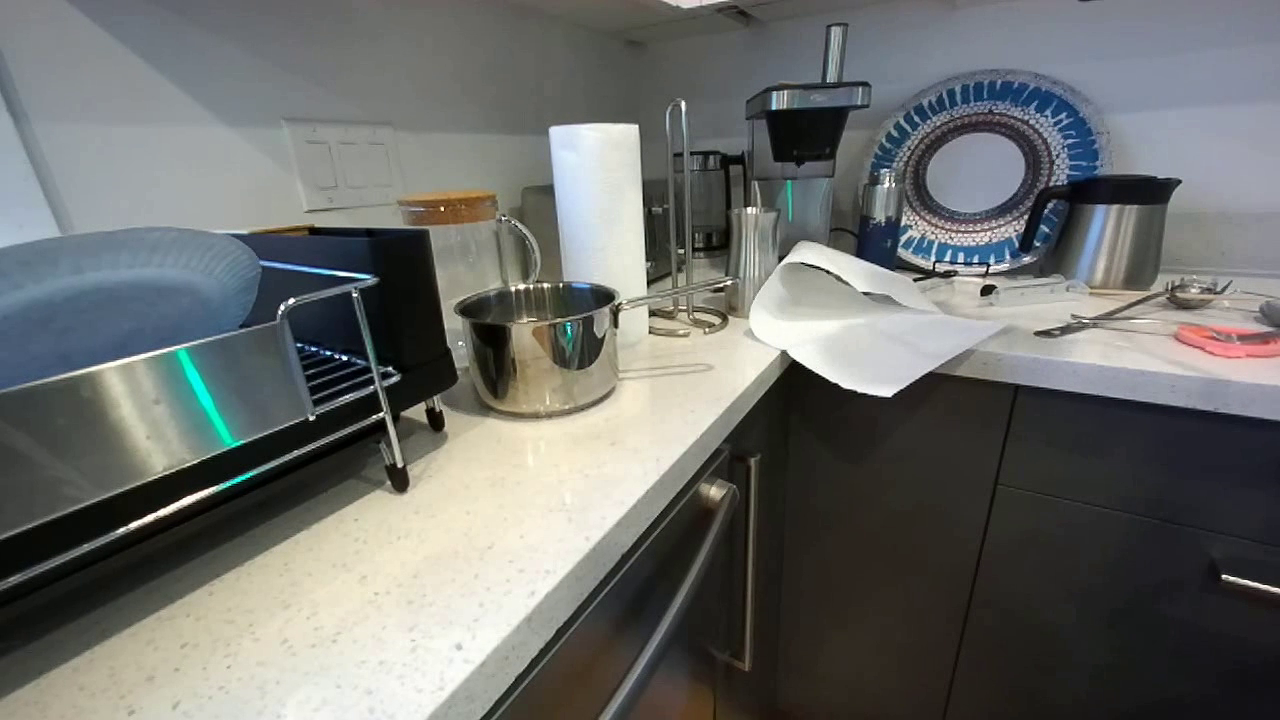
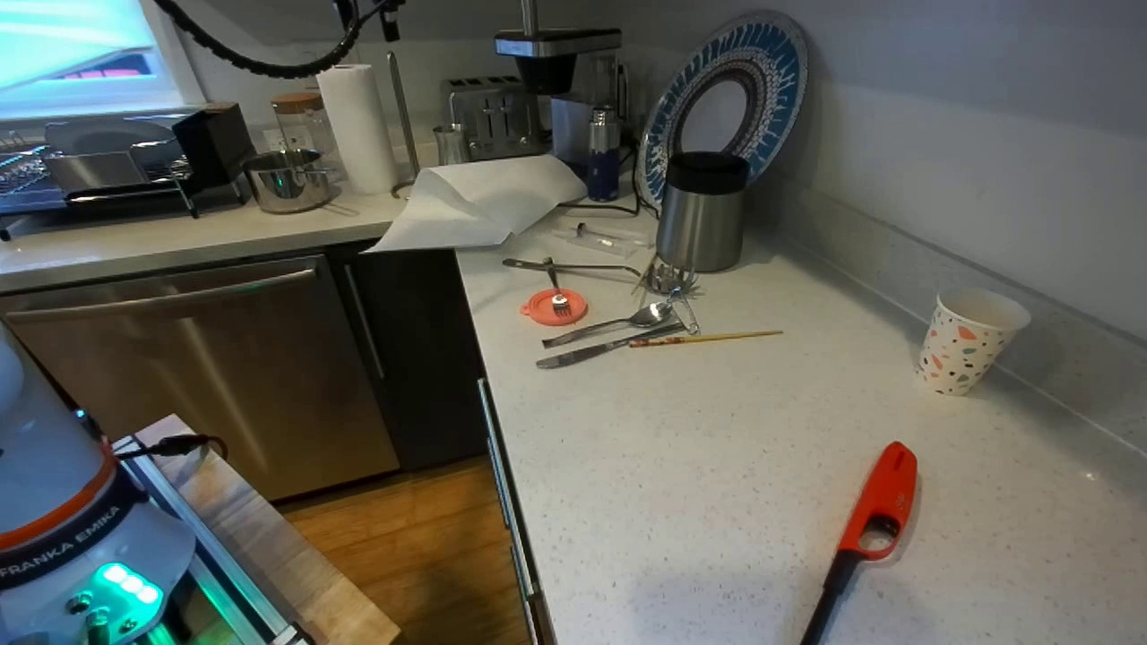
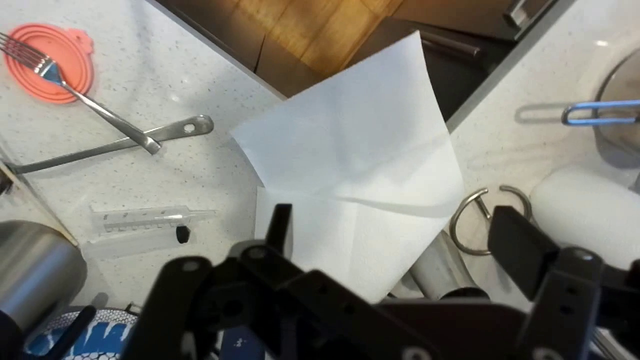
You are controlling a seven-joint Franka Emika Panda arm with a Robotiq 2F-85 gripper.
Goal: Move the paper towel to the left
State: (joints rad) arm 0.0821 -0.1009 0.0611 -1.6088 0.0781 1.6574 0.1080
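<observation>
The paper towel is a large creased white sheet (image 1: 870, 335) lying at the inner corner of the counter. Its front part hangs over the counter edge and its back part is curled up. It shows in both exterior views (image 2: 493, 202) and fills the middle of the wrist view (image 3: 350, 155). My gripper (image 3: 394, 222) is open in the wrist view, with nothing between its fingers. One finger appears over the sheet's edge, the other over a wire stand's ring base beside the sheet. The gripper looks apart from the sheet. The fingers are not clearly visible in either exterior view.
A steel pot (image 1: 545, 350), paper roll (image 1: 600, 200), wire stand (image 1: 680, 220) and metal cup (image 1: 752, 260) stand beside the sheet. A blue bottle (image 2: 604, 157), coffee machine (image 1: 800, 130), syringe (image 3: 145, 217), cutlery (image 2: 609, 327) and steel carafe (image 2: 703, 215) are also near.
</observation>
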